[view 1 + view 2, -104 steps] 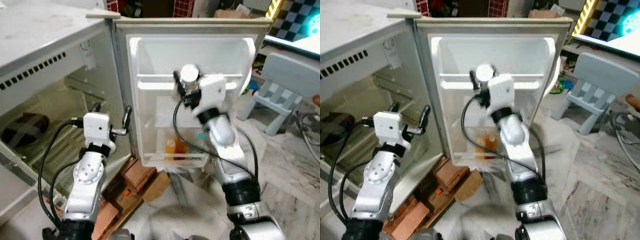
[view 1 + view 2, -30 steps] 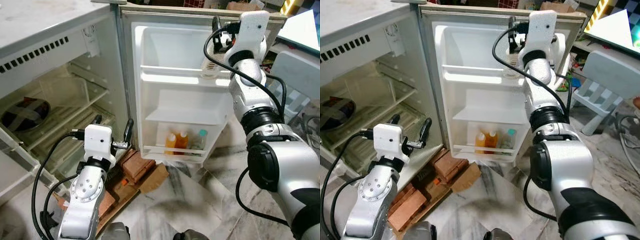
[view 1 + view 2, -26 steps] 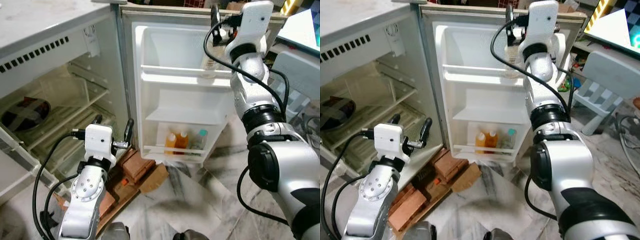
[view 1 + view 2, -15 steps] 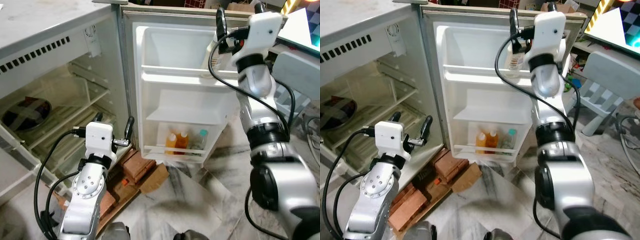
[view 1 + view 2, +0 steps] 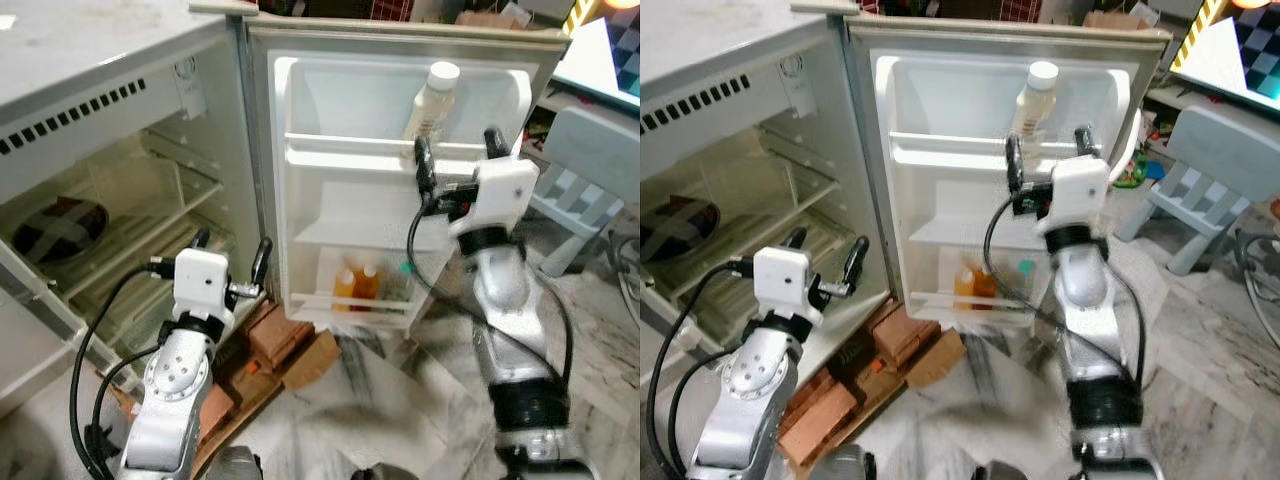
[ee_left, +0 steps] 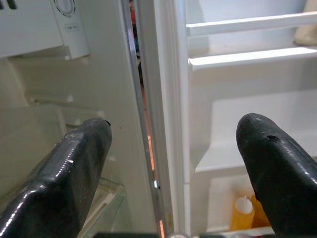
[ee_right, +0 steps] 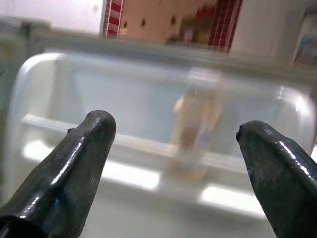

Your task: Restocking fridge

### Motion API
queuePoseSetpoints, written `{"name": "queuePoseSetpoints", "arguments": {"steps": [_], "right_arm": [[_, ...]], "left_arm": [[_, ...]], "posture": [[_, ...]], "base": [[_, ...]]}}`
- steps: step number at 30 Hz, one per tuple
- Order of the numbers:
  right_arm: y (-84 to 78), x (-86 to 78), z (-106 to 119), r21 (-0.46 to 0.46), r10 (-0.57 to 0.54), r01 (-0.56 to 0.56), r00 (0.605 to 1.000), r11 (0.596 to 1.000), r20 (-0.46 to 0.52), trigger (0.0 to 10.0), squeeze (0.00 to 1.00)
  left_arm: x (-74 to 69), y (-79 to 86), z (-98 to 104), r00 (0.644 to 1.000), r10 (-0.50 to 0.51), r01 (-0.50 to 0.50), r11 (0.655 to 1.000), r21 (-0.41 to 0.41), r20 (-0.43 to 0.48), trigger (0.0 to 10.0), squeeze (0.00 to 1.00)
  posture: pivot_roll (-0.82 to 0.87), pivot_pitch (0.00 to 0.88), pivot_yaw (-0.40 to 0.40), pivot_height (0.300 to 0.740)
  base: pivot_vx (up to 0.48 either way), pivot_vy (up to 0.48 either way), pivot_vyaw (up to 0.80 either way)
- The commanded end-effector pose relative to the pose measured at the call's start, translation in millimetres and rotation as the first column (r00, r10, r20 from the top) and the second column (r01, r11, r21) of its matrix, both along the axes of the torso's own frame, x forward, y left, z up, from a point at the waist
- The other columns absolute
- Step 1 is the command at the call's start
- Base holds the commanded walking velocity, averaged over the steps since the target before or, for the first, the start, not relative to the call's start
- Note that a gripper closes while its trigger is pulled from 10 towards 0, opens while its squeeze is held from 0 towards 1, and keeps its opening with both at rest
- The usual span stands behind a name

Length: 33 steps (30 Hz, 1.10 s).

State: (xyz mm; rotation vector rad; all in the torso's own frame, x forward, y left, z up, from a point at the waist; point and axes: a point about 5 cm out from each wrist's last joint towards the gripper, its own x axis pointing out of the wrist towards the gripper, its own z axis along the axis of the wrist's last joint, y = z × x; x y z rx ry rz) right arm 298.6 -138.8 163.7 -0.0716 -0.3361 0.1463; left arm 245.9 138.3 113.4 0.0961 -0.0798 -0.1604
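- Our right gripper point(image 5: 455, 160) hangs wide open, empty, just below the cream bottle point(image 5: 431, 100) on the fridge door's point(image 5: 340, 200) top shelf.
- Left gripper point(image 5: 232, 262) also spread wide, nothing in it.

We see the fridge point(image 5: 120, 150) on the left, its door point(image 5: 400, 180) swung open ahead; a bottle point(image 5: 432, 100) stands in the door's top shelf, more bottles point(image 5: 365, 285) in the bottom shelf, bricks point(image 5: 275, 340) on the floor below, a chair point(image 5: 585, 170) right of the door
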Motion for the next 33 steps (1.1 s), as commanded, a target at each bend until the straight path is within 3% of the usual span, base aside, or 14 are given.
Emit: {"name": "queuePoseSetpoints", "arguments": {"steps": [1,3,7,10,19,25,33], "right_arm": [[3.7,-4.1,1.4,0.011,0.016,-0.016,1.000,1.000,-0.017,10.0,0.00],[9.7,-8.4,-12.0,0.033,0.048,-0.045,0.995,0.998,-0.082,10.0,0.00],[14.5,-13.4,-21.9,0.005,0.098,-0.098,0.989,0.995,-0.108,10.0,0.00],[13.4,-13.9,-30.0,0.032,0.096,-0.092,0.981,0.995,-0.167,10.0,0.00],[15.8,-15.6,-37.6,0.088,0.142,-0.124,0.960,0.988,-0.242,10.0,0.00],[19.3,-15.2,-36.6,0.063,0.163,-0.152,0.955,0.986,-0.246,10.0,0.00],[22.1,-13.5,-32.9,0.092,0.179,-0.161,0.956,0.983,-0.231,10.0,0.00]], "left_arm": [[1.3,-3.9,-2.4,1.000,-0.007,0.007,1.000,-0.002,-0.003,10.0,0.00],[3.7,-4.9,-3.5,1.000,-0.009,0.009,1.000,-0.002,-0.006,10.0,0.00],[7.2,-4.7,-4.6,1.000,-0.010,0.010,1.000,0.004,-0.006,10.0,0.00],[8.6,-1.0,-6.6,1.000,0.002,-0.001,1.000,0.008,-0.011,10.0,0.00],[8.3,0.4,-13.4,0.999,0.023,-0.022,1.000,0.021,-0.026,10.0,0.00],[11.5,11.1,-19.2,0.995,0.087,-0.083,0.992,0.094,-0.043,10.0,0.00],[12.2,22.3,-21.6,0.987,0.153,-0.145,0.981,0.130,-0.048,10.0,0.00]], "posture": [[0.11,0.000,-0.028,0.740],[0.10,0.000,-0.030,0.740],[0.10,0.000,-0.032,0.740],[0.09,0.000,-0.033,0.740],[0.09,0.000,-0.031,0.740],[0.09,0.000,-0.032,0.740],[0.10,0.000,-0.034,0.740]], "base": [[0.000,-0.472,0.00],[0.000,-0.472,0.00],[0.000,-0.474,0.00],[0.000,-0.480,0.00],[0.000,-0.476,0.00],[0.000,-0.467,0.00],[0.000,-0.442,0.24]]}}
